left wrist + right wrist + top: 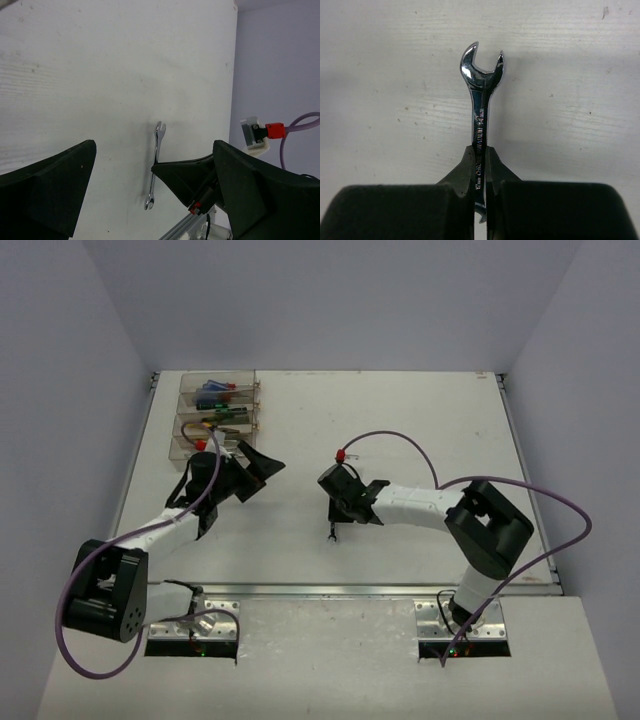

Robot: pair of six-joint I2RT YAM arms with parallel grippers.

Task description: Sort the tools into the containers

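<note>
My right gripper (336, 514) is shut on a silver open-end wrench (331, 531) near the table's middle. In the right wrist view the fingers (465, 165) pinch the wrench's shank (481, 100), with one open end sticking out past them over the white table. The left wrist view shows the same wrench (155, 165) hanging from a black finger of the right gripper (185, 175); I cannot tell whether it touches the table. My left gripper (266, 469) is open and empty, left of the wrench, its view (152, 150) facing it. The clear containers (185, 385) stand at the back left, holding blue-handled screwdrivers (212, 392) and yellow-handled pliers (205, 427).
The left arm's purple cable (205, 502) loops beside the bins. The right arm's purple cable (400, 440) arches over the middle right of the table. Grey walls enclose the white table (420, 400) at the back and sides.
</note>
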